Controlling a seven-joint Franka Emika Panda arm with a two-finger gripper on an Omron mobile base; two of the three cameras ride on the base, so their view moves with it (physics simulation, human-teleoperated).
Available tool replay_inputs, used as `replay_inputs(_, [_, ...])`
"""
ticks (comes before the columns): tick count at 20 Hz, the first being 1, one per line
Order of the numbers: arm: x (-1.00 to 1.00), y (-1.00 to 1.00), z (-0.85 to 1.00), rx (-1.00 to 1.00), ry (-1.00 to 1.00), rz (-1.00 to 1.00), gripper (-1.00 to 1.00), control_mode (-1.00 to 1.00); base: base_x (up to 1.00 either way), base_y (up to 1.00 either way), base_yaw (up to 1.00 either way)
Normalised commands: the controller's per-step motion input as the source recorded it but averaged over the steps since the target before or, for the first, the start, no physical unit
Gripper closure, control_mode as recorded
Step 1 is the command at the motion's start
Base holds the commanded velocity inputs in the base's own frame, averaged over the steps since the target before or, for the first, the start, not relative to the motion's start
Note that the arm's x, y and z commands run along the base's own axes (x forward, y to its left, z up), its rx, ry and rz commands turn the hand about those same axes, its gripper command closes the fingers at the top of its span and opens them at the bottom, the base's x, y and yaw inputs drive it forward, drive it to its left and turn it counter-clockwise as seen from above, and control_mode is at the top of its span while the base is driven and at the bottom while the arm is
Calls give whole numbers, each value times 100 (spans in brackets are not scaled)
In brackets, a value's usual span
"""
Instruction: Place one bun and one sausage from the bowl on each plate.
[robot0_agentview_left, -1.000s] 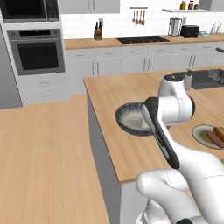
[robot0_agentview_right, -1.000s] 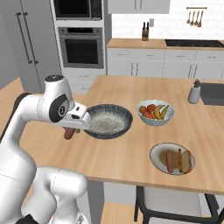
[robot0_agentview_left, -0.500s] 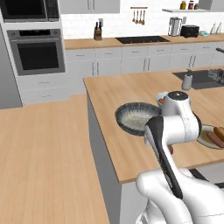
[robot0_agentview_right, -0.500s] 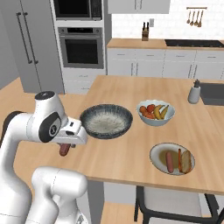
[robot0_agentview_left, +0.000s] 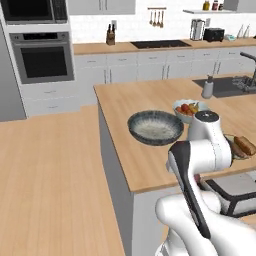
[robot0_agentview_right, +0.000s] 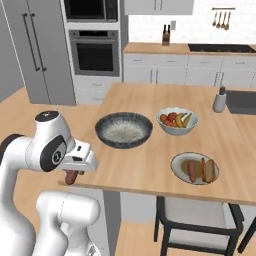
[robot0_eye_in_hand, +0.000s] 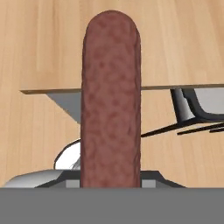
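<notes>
Rendered kitchen w/ a wooden island desk (robot0_agentview_right: 150, 165). In the right base view the white arm stood at 8 o'clock, its tool (robot0_agentview_right: 71, 176) hanging just off the desk's near-left corner, pinching a reddish-brown sausage (robot0_agentview_right: 71, 176) that pointed down below it. In the hand view the sausage (robot0_eye_in_hand: 111, 100) ran straight up the middle of the frame, w/ the desk edge and a dark chair behind it; the finger tips themselves showed on either side of it.

The big dark bowl (robot0_agentview_right: 123, 130) sat near the centre of the desk, approx 2 o'clock from the tool and well apart from it; pale speckled inside, looked bare. In the left base view the same bowl (robot0_agentview_left: 155, 127) lay at centre, just left of the arm's upper joint.

A white bowl of fruit (robot0_agentview_right: 177, 121) sat just beside the dark bowl, at its 3 o'clock. One plate (robot0_agentview_right: 195, 168) lay at 4 o'clock from the dark bowl, near the desk's front edge, carrying a bun and a sausage side by side. In the left base view that plate (robot0_agentview_left: 239, 150) showed partly behind the arm, at 3 o'clock. A small grey bottle (robot0_agentview_right: 219, 100) stood near the sink, at 2 o'clock.
</notes>
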Motion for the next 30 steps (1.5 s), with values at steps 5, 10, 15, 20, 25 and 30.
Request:
replay_inputs(5, [0,0,0,0,0,0,100,100,-99,-54,-1])
replay_inputs(10, [0,0,0,0,0,0,100,100,-32,-95,0])
replay_inputs(15, [0,0,0,0,0,0,100,100,20,-100,0])
replay_inputs(20, [0,0,0,0,0,0,100,100,10,-100,0])
replay_inputs(25, [0,0,0,0,0,0,100,100,17,-100,0])
replay_inputs(30, [0,0,0,0,0,0,100,100,24,-100,0])
